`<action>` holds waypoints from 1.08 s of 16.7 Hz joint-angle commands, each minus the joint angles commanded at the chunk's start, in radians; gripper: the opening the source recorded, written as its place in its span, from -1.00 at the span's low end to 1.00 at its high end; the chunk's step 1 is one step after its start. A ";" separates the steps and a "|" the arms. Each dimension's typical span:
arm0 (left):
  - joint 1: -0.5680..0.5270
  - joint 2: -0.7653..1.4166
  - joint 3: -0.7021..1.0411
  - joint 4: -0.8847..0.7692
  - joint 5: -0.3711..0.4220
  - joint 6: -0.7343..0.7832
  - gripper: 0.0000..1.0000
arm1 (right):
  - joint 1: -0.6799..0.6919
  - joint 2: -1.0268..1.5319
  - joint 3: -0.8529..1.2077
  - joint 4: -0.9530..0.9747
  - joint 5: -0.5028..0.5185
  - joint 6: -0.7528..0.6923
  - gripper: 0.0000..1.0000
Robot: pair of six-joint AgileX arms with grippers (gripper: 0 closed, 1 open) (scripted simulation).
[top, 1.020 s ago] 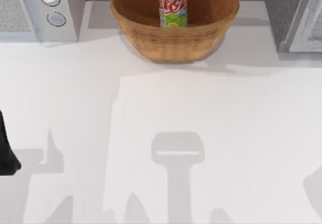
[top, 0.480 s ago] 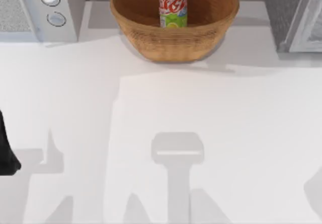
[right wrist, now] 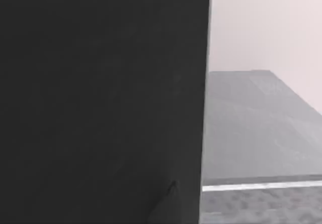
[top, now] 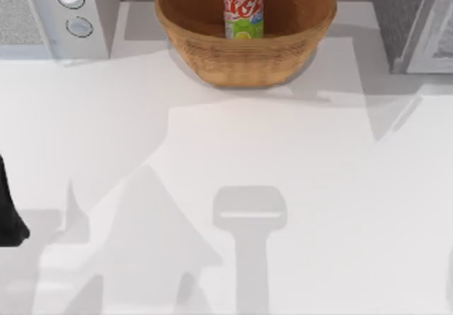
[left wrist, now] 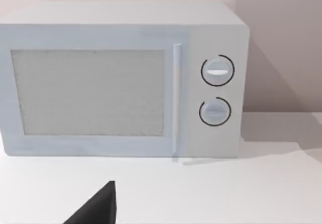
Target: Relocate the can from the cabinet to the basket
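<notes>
Top view: the can (top: 243, 7) stands upright inside the basket (top: 244, 64), top centre of the frame, on the worktop (top: 283, 173). Cabinet (top: 410, 18) upper right; left arm (top: 8, 209) parked at left edge. Finger state: cannot tell. Risk, judged: a retreating arm clipping the basket rim topples the can.

White tabletop (top: 283, 187), seen from above; along its far edge stand three items: a white appliance (top: 56, 14) with two round knobs at the far left corner; the wicker basket (top: 245, 42) at the middle; the dark grey speckled cabinet (top: 410, 18) at the far right corner.
</notes>
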 joint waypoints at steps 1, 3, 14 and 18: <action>0.000 0.000 0.000 0.000 0.000 0.000 1.00 | 0.097 -0.005 -0.001 -0.002 0.098 0.000 1.00; 0.000 0.000 0.000 0.000 0.000 0.000 1.00 | 0.286 -0.018 -0.005 -0.005 0.289 -0.001 1.00; 0.000 0.000 0.000 0.000 0.000 0.000 1.00 | 0.761 -0.057 -0.059 -0.023 0.767 -0.005 1.00; 0.000 0.000 0.000 0.000 0.000 0.000 1.00 | 0.729 -0.063 -0.037 -0.026 0.778 -0.017 1.00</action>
